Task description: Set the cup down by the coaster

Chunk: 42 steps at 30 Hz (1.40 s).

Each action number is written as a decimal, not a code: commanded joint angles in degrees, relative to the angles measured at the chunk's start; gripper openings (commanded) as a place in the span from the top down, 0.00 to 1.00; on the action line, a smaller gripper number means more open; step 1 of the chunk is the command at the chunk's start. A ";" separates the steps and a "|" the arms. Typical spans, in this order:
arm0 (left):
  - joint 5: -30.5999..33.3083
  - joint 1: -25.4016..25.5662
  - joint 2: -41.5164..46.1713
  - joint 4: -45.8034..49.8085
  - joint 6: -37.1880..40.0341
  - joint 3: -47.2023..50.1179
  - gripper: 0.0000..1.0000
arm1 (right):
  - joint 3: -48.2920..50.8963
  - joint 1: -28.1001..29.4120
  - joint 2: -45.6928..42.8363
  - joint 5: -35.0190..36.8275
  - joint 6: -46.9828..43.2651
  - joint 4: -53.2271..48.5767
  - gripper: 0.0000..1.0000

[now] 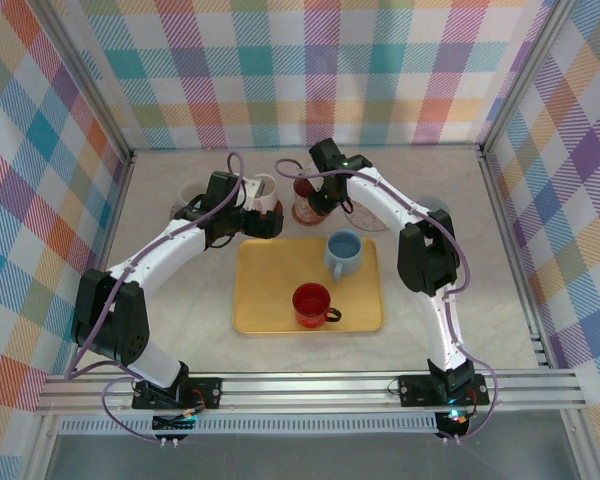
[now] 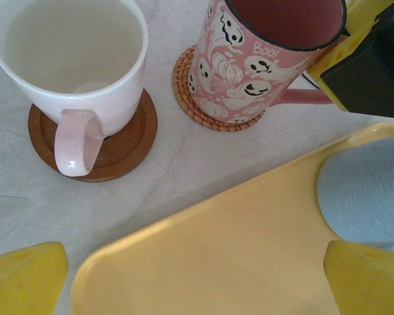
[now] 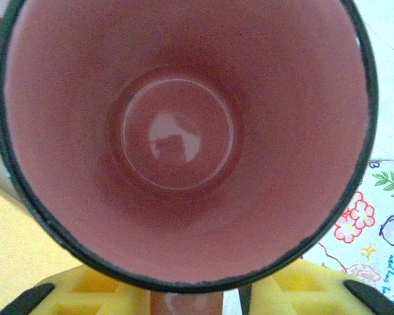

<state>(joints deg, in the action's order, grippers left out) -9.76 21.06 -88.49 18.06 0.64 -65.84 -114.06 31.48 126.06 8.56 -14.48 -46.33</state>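
One pink cup (image 2: 249, 65) stands on the woven coaster (image 2: 184, 95), at 12 o'clock from the tray (image 1: 270, 310), so the putting-down step looks almost done. At the cup's 3 o'clock the right claw (image 3: 197, 302) has its jaws on both sides of the handle (image 2: 302, 97). It is opening to let go, while the left claw (image 2: 197, 279) is wide open and holds nothing. Next, I think, the right claw must open fully and back off toward 3 o'clock without tipping the cup.
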 commanded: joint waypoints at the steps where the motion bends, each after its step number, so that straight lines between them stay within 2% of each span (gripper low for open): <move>1: 0.25 -0.76 2.70 0.92 -0.64 0.19 0.00 | 0.25 0.31 -3.80 -0.62 0.48 1.06 0.58; 12: 0.54 -0.70 6.03 1.87 0.41 -0.24 0.00 | 5.64 0.33 -10.95 -1.83 1.82 4.93 0.36; 17: -4.33 -0.67 10.68 1.48 1.55 1.48 0.00 | 9.36 0.33 -16.42 -2.66 1.56 7.19 0.20; 24: -5.24 -0.41 18.03 4.00 3.34 3.35 0.00 | 14.31 0.33 -23.39 -5.91 1.65 9.48 0.01; 42: -10.54 3.50 26.32 7.99 9.07 5.87 0.00 | 29.35 0.16 -42.22 -15.31 -0.96 7.27 0.01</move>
<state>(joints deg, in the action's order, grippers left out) -18.35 23.53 -64.12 25.19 7.40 -61.08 -87.07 31.48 86.96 -2.92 -13.56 -37.71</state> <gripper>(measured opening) 0.996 0.988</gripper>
